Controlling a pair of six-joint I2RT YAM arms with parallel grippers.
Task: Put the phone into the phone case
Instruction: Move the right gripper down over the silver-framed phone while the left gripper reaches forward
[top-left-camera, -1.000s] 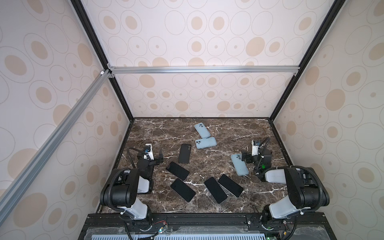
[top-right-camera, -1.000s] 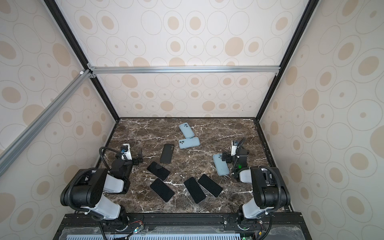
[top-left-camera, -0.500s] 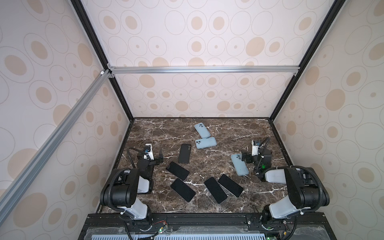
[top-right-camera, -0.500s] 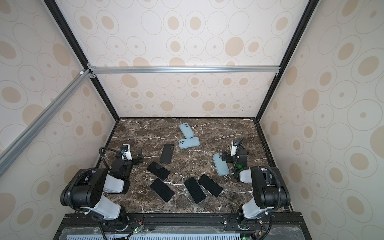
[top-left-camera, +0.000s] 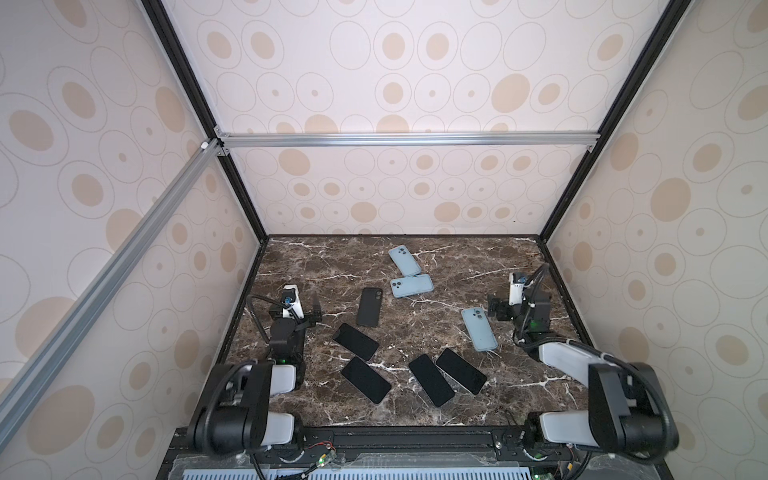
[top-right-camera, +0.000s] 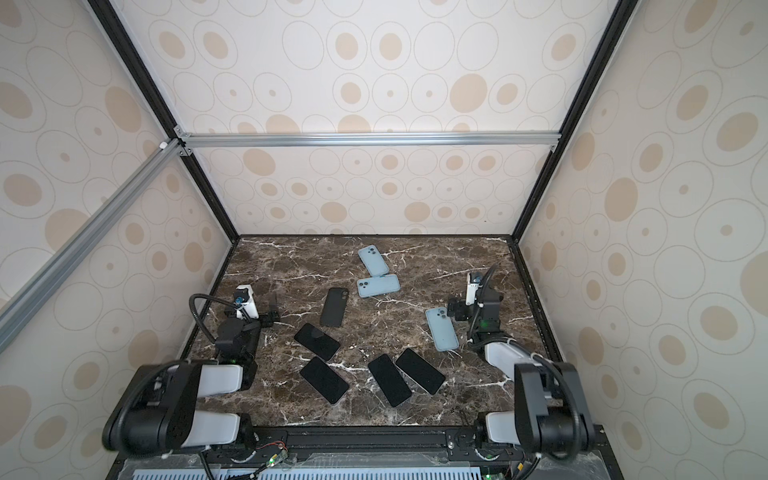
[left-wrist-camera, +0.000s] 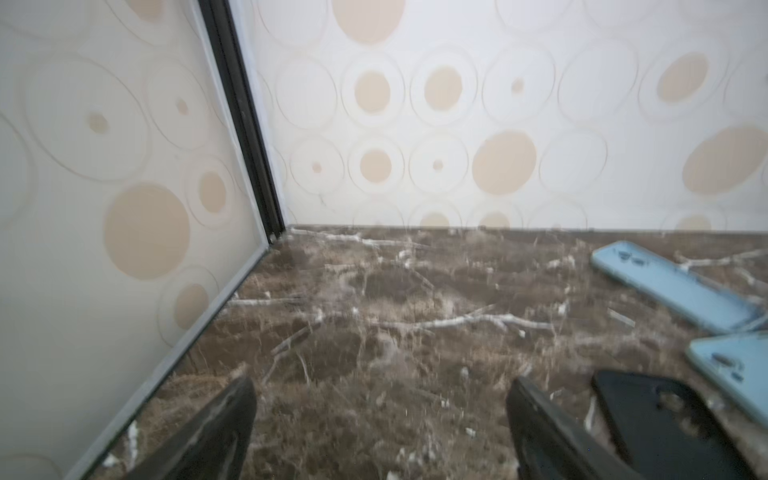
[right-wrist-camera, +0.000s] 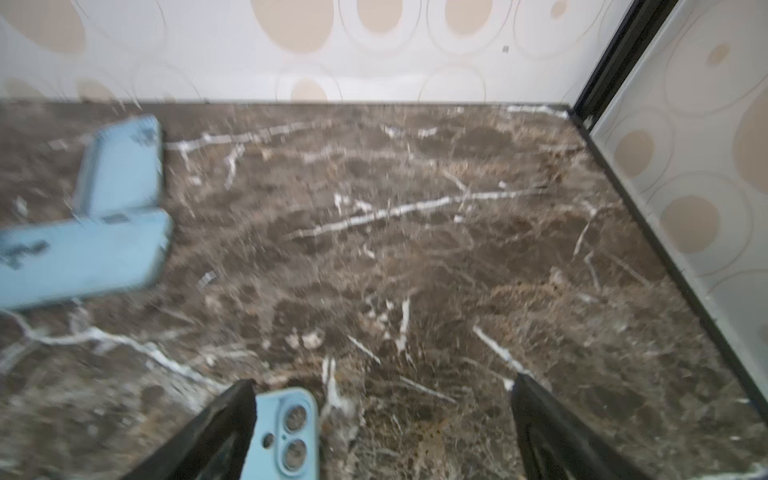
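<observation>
Several black phones lie screen-up on the marble table, among them one (top-left-camera: 355, 341) nearest my left gripper and a pair (top-left-camera: 431, 380) at the front middle. A black phone case (top-left-camera: 369, 306) lies back-up behind them and shows in the left wrist view (left-wrist-camera: 656, 419). Three light-blue cases lie back-up: two touching at the back (top-left-camera: 404, 260) (top-left-camera: 411, 285) and one (top-left-camera: 478, 329) on the right. My left gripper (top-left-camera: 309, 309) (left-wrist-camera: 380, 415) is open over bare marble. My right gripper (top-left-camera: 496, 309) (right-wrist-camera: 382, 415) is open, with the camera end of the near blue case (right-wrist-camera: 282, 432) just inside one finger.
Patterned walls with black corner posts (top-left-camera: 544, 237) close the table on three sides. The left wall (left-wrist-camera: 124, 249) is close to my left gripper and the right wall (right-wrist-camera: 685, 208) close to my right one. Bare marble (top-left-camera: 332, 266) lies at the back left.
</observation>
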